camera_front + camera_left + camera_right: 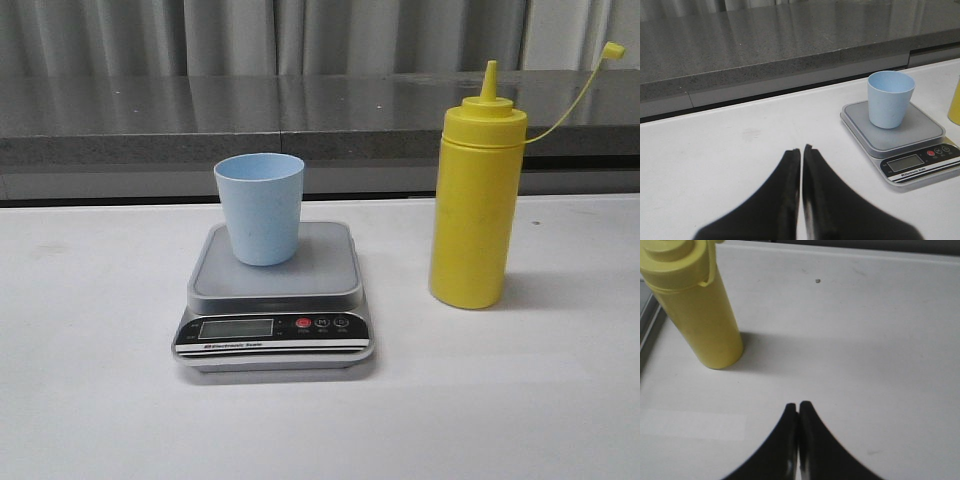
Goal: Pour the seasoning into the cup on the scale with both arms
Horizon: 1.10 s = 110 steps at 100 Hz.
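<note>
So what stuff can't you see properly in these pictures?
- Scale display: too small to read in the front and left wrist views.
- Inside the cup: hidden by its own wall.
- Seasoning bottle: nozzle cut off by the right wrist view's edge; contents hidden by opaque plastic.
- Both arms: outside the front view; only the shut end effector tips show.

I see the cup [260, 207] upright on the scale [274, 296]; the seasoning [476, 200] stands beside it on the surface [90, 380], uncapped.

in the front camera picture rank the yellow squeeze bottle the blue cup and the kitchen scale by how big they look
1. Kitchen scale, widest spread.
2. Yellow squeeze bottle, tallest; its area looks close to the scale's, so these two are unsure.
3. Blue cup, clearly smallest.
</note>
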Available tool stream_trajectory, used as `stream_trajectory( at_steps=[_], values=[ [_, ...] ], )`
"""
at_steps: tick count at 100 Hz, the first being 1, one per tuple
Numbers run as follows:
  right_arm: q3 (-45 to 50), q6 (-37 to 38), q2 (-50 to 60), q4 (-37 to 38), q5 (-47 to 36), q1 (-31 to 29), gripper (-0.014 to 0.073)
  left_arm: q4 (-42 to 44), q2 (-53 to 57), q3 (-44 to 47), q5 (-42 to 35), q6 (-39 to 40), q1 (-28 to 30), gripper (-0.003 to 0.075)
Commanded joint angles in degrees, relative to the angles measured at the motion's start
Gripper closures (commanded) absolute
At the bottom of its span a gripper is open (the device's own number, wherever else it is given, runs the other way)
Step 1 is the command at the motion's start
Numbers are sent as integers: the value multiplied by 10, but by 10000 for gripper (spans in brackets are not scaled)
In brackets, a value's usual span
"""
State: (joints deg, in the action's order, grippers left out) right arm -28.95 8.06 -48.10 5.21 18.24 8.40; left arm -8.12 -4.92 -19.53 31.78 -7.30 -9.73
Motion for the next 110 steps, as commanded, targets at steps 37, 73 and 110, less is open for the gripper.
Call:
stream_trajectory(
  at_steps=[37, 73, 110],
  values=[
    [-15, -7, -113, -4, -236, 57, -45, -3, -6, -13, -41, 3, 2, 710],
    [15, 0, -241, -4, -483, 98, -45, -3, -6, -13, -40, 3, 2, 710],
    [13, 0, -397, -4, -648, 101, -45, -3, -6, -13, -40, 3, 2, 710]
  ],
)
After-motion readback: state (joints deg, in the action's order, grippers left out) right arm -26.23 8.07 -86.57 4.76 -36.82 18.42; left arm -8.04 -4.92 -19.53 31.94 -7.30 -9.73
